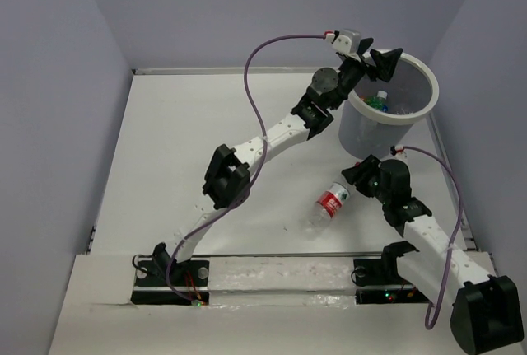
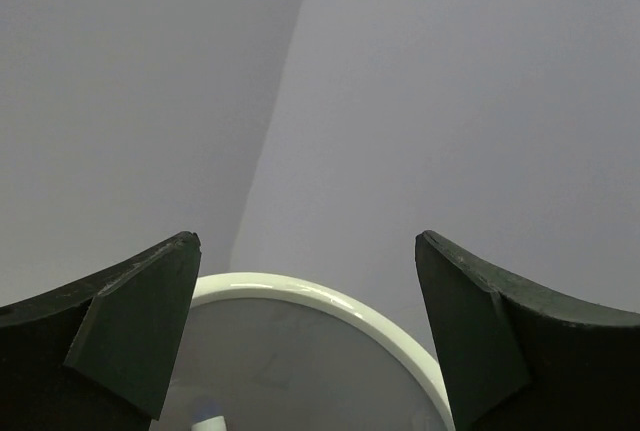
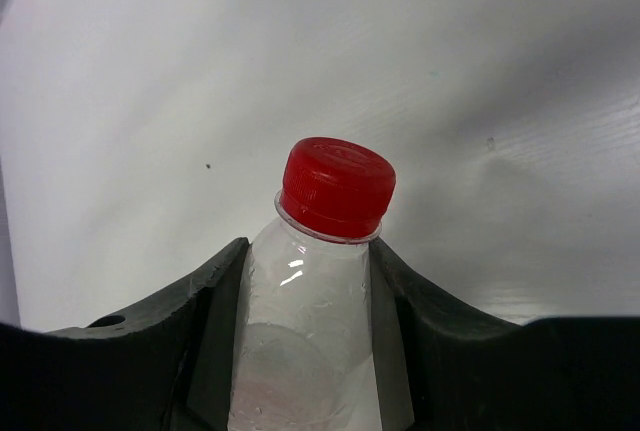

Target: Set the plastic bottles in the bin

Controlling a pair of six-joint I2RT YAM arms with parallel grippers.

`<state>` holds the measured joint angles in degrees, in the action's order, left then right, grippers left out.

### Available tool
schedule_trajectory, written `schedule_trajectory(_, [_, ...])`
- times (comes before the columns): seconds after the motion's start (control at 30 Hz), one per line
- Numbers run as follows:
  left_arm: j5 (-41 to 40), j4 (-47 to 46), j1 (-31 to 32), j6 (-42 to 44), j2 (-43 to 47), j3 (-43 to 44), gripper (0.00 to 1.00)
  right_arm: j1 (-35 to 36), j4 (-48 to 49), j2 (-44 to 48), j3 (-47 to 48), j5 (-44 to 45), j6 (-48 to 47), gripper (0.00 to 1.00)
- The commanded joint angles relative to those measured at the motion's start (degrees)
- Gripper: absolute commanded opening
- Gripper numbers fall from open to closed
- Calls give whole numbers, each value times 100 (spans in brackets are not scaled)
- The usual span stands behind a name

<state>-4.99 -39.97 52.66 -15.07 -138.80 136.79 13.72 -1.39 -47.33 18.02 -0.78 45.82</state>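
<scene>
Slip risk: right gripper (image 3: 308,271) pinches the red-capped bottle (image 3: 335,191) at its shoulder, low over the table (image 1: 181,141) near the bin (image 1: 428,104). Slick plastic may squirt out on lift. Left gripper (image 2: 308,251) gapes empty over the bin and may block the drop.

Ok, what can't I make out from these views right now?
- Bin contents: top view, too small and partly behind the near rim; left wrist view cuts them off.
- Red-capped bottle: base cut off by the bottom edge, right wrist view.
- Right fingers: squeezing the bottle, but how firmly is unclear.
</scene>
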Motion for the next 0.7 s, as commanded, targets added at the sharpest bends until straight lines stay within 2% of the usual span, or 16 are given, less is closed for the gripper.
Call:
schedule_trajectory(0.0, [68,-363,-37,381,907,-29,99,52,-53,452,587,-116,-179,37])
schedule_trajectory(0.13, [174,-92,-54,531,1223,-108,99,105,-361,716,991,-247,-267,36])
schedule_trajectory(0.17, [174,-56,-63,592,1546,-213,99,105,-432,769,1097,-291,-293,36])
schedule_trajectory(0.23, [52,-64,-98,742,1995,-897,99,105,-634,926,1439,-362,-381,35])
schedule_trajectory(0.33, [-290,-64,-142,1224,3093,-2092,99,105,-819,1042,1844,-310,-513,35])
schedule_trajectory(0.37, [-474,-55,-160,1443,3714,-2800,99,105,-837,1077,2132,-283,-600,35])
schedule_trajectory(0.43, [-1107,-64,-186,1463,4376,-3603,99,105,-837,1033,2441,-160,-680,35])
schedule_trajectory(0.47, [-1309,-108,-239,1393,5041,-4433,99,105,-767,929,2591,-116,-715,35])
schedule_trajectory(0.57, [-1715,-125,-300,770,6046,-5721,99,105,-714,638,3241,234,-1013,35])
schedule_trajectory(0.6, [-1759,-117,-309,595,6650,-6160,99,105,-696,559,3408,331,-1084,35])
schedule_trajectory(0.63, [-1829,-125,-301,306,6925,-6930,99,105,-635,393,3767,550,-1293,35])
schedule_trajectory(0.67, [-1838,-108,-301,164,7146,-7269,99,105,-591,304,3935,691,-1400,35])
